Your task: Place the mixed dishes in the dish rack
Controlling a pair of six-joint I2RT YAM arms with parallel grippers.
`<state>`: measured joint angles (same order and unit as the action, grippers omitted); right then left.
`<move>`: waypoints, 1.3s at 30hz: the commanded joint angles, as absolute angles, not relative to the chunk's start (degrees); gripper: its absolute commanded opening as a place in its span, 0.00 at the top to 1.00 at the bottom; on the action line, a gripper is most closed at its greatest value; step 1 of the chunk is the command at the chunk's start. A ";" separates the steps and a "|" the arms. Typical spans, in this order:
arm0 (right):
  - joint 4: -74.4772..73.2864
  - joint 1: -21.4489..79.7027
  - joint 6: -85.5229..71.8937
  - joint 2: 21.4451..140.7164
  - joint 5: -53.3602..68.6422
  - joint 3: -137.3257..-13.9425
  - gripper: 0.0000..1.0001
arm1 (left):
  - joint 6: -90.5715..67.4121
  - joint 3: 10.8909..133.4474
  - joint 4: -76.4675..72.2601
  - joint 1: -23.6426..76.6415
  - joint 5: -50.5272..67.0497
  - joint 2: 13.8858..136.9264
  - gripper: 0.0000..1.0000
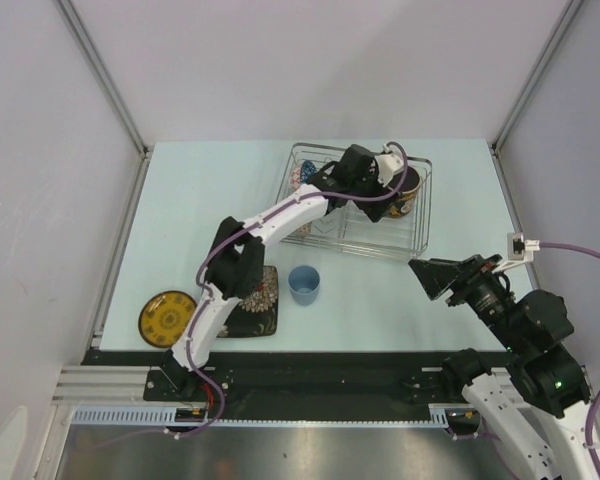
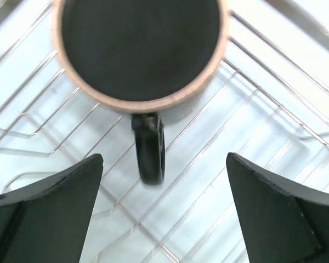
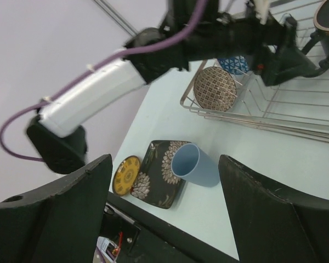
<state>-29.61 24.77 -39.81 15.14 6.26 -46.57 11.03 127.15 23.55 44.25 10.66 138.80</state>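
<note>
In the far right section of the dish rack [image 1: 320, 232] stands the black mug [image 1: 407, 190]. My left gripper [image 1: 385, 168] hangs open just over it. In the left wrist view the mug [image 2: 140, 49] rests on the wires, and its handle [image 2: 149, 156] points between the spread fingers [image 2: 60, 203] without touching them. Three patterned dishes [image 3: 215, 89] stand on edge at the rack's left end. The light-blue cup [image 1: 304, 283], the black floral plate [image 1: 262, 305] and the yellow plate [image 1: 167, 318] are on the table. My right gripper [image 1: 435, 275] is open and empty, off to the right.
The left arm [image 1: 270, 220] stretches across the table and over part of the floral plate. The cup [image 3: 194, 164] lies beside the floral plate [image 3: 159, 175] in the right wrist view. Grey walls close in the table on three sides.
</note>
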 commanded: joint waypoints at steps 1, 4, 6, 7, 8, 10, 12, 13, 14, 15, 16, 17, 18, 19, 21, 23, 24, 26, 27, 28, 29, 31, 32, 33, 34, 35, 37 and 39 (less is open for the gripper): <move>-32.52 24.70 -36.13 18.45 8.07 -46.41 0.16 | 10.29 120.69 22.94 43.60 10.98 122.21 0.00; -31.65 24.78 -34.46 23.28 12.37 -46.32 0.20 | 8.18 118.21 26.52 42.10 12.21 115.17 0.00; -29.72 26.00 -32.88 27.66 14.14 -46.32 0.26 | 5.64 117.78 28.64 40.00 12.92 111.20 0.00; -28.66 27.06 -32.18 29.43 14.59 -46.41 0.27 | 4.76 117.16 30.13 39.03 14.23 109.27 0.00; -27.61 28.72 -31.38 31.10 13.98 -46.32 0.29 | 3.88 115.16 30.76 36.94 14.85 104.98 0.00; -24.27 37.93 -28.75 37.51 8.22 -47.62 0.30 | 2.55 112.78 33.29 34.64 15.90 101.27 0.00; -22.42 47.50 -23.77 43.30 1.09 -49.91 0.30 | 2.90 107.09 34.36 30.69 16.35 94.77 0.00; -22.50 57.47 -21.73 49.94 -7.47 -51.57 0.29 | 2.90 104.44 34.63 29.19 16.78 91.96 0.00; -22.94 61.31 -19.27 54.19 -11.13 -55.68 0.29 | 3.07 99.19 34.72 26.31 17.57 89.67 0.00; -24.51 63.96 -17.25 58.06 -13.42 -57.98 0.29 | 3.42 96.79 35.15 25.15 17.84 85.21 0.00; -25.30 67.46 -14.36 65.14 -15.71 -59.92 0.29 | 3.86 94.42 36.37 24.18 17.93 83.17 0.00; -25.57 68.11 -13.28 67.65 -15.73 -62.99 0.29 | 4.13 89.44 36.65 22.43 18.19 81.14 0.00; -25.23 68.38 -12.66 69.50 -15.56 -63.71 0.29 | 4.48 86.95 36.82 21.80 18.02 76.69 0.00; -24.44 68.29 -11.53 71.87 -14.43 -64.07 0.30 | 4.48 84.57 36.57 21.27 17.93 74.73 0.00; -22.15 67.68 -10.64 73.56 -13.19 -64.51 0.29 | 4.31 79.03 35.86 20.13 17.93 69.38 0.00; -20.92 66.80 -9.58 75.67 -11.87 -64.86 0.29 | 3.87 75.78 35.42 19.69 17.75 66.98 0.00; -20.66 66.71 -9.32 76.28 -11.43 -65.39 0.29 | 3.08 75.07 35.42 19.43 18.01 66.19 0.00; -19.78 66.53 -8.27 78.04 -10.99 -65.65 0.29 | 2.38 73.92 35.51 19.42 18.28 64.78 0.00; -19.43 66.45 -8.00 78.57 -10.90 -65.92 0.29 | 2.11 73.74 35.42 19.42 18.46 64.51 0.00; -19.16 66.45 -7.65 79.10 -10.64 -66.00 0.29 | 2.02 73.65 35.33 19.42 18.46 64.16 0.00; -18.38 66.27 -7.21 79.97 -10.46 -66.09 0.29 | 1.67 73.57 35.25 19.42 18.46 64.07 0.00; -17.67 66.36 -6.86 81.03 -9.93 -66.36 0.29 | 1.32 73.74 35.33 19.42 18.46 64.16 0.00; -17.06 66.44 -6.94 81.56 -9.58 -66.44 0.29 | 1.14 73.74 35.42 19.42 18.46 64.16 0.00; -16.70 66.53 -7.03 82.69 -8.88 -66.45 0.29 | 1.06 73.74 35.33 19.42 18.37 64.16 0.00; -16.61 66.45 -7.12 83.23 -8.62 -66.45 0.29 | 0.88 73.74 35.16 19.42 18.28 64.16 0.00; -16.35 66.45 -7.38 83.75 -8.27 -66.45 0.29 | 0.62 73.65 34.98 19.42 18.28 64.16 0.00; -16.43 66.53 -7.56 85.34 -7.65 -66.45 0.30 | 0.35 73.39 34.72 19.42 18.19 64.07 0.00; -16.61 66.53 -7.73 86.83 -7.30 -66.45 0.31 | 0.35 73.39 34.19 19.42 18.11 64.07 0.00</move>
<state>-18.81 66.41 -8.40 84.44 -8.47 -64.34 1.87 73.60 36.91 19.94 17.19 65.41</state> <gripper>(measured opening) 0.699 0.996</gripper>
